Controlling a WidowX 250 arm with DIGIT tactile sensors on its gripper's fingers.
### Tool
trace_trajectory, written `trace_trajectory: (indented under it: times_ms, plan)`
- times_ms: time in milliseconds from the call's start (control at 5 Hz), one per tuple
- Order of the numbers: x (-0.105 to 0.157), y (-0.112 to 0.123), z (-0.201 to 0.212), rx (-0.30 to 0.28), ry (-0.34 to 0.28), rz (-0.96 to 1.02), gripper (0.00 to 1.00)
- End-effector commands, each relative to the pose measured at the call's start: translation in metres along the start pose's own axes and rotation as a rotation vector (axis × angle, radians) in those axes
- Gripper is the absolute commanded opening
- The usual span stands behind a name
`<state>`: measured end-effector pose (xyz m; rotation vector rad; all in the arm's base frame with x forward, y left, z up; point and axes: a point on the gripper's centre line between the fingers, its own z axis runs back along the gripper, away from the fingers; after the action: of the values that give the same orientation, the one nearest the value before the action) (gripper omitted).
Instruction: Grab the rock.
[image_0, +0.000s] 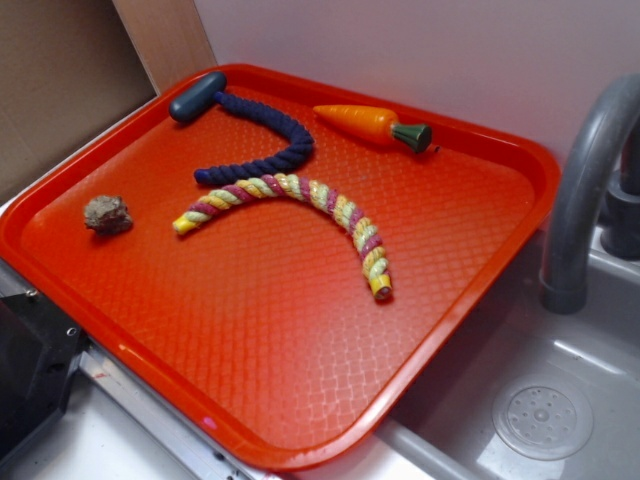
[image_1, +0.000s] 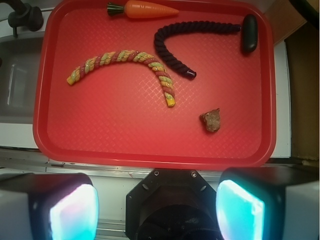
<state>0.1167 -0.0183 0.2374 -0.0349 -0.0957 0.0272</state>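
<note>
The rock (image_0: 108, 214) is a small lumpy grey-brown stone lying on the red tray (image_0: 300, 400) near its left edge. In the wrist view the rock (image_1: 211, 120) sits right of centre on the tray (image_1: 150, 150), well above my gripper (image_1: 157, 207). The gripper is open, its two pale cyan pads (image_1: 75, 212) far apart with nothing between them, held high above the tray's near edge. The gripper itself does not show in the exterior view.
On the tray lie an orange toy carrot (image_0: 372, 123), a dark blue rope with a grey handle (image_0: 250, 140) and a multicoloured rope (image_0: 300, 205). A grey sink (image_0: 545, 400) with a faucet (image_0: 590, 170) is at the right. A black robot base (image_0: 30, 370) is at lower left.
</note>
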Motion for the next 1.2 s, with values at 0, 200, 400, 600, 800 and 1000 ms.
trace_trajectory:
  times_ms: [0, 200, 400, 600, 800, 1000]
  plan:
    - [0.0, 0.0, 0.0, 0.0, 0.0, 0.0, 1.0]
    - [0.012, 0.013, -0.023, -0.035, 0.008, 0.256, 1.0]
    - [0.019, 0.027, -0.042, -0.037, -0.015, 0.489, 1.0]
    - [0.026, 0.051, -0.07, -0.014, -0.007, 0.598, 1.0]
    - [0.028, 0.073, -0.099, 0.09, 0.006, 0.648, 1.0]
    - [0.032, 0.093, -0.122, 0.169, 0.001, 0.705, 1.0]
